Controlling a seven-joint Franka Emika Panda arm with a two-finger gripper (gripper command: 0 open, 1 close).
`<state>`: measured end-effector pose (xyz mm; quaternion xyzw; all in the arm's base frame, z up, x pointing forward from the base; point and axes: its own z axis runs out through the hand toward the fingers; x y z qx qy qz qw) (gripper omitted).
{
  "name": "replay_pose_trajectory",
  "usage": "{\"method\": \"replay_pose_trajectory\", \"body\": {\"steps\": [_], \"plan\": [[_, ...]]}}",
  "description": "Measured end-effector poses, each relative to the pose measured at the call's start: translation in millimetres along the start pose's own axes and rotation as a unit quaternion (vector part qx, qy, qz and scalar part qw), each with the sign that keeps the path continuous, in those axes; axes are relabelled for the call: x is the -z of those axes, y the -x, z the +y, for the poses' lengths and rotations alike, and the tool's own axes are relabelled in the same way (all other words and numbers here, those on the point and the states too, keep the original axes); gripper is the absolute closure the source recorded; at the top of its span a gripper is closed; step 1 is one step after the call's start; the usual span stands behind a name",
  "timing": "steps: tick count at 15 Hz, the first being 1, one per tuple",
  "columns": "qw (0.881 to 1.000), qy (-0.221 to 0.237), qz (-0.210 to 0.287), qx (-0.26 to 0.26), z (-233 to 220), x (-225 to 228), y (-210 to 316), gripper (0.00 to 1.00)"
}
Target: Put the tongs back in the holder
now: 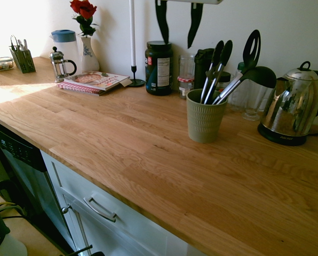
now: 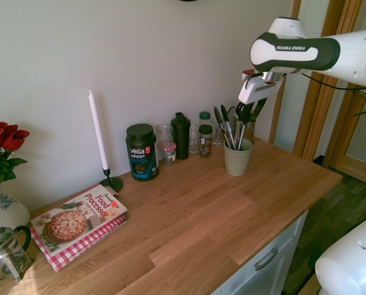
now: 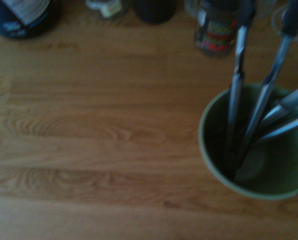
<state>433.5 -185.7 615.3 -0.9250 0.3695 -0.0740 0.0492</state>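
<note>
Tongs (image 1: pixel 214 70) are standing in the holder (image 1: pixel 205 120), tips up, leaning on its rim. Gripper (image 2: pixel 252 112) is hovering just above them, fingers looking spread, gripping nothing; the job seems done.

Arm (image 2: pixel 306 52): "FRANKA EMIKA"; book (image 2: pixel 78 222): "Food Processor".

Both exterior views look down along the counter (image 1: pixel 148 160) from opposite ends, sharing the green holder (image 1: pixel 204 121) by the wall. The wrist view looks straight down, close over the holder.
</note>
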Motion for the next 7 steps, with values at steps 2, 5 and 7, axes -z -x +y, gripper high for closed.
{"method": "replay_pose_trajectory", "body": {"steps": [2,5,7], "plan": [[0.999,0.024,-0.033,0.024,-25.9,-26.3,28.7,0.00],[0.996,0.037,-0.063,0.047,-60.4,-86.9,66.0,0.00],[0.994,0.044,-0.078,0.067,-71.7,-113.3,86.8,0.00]]}}
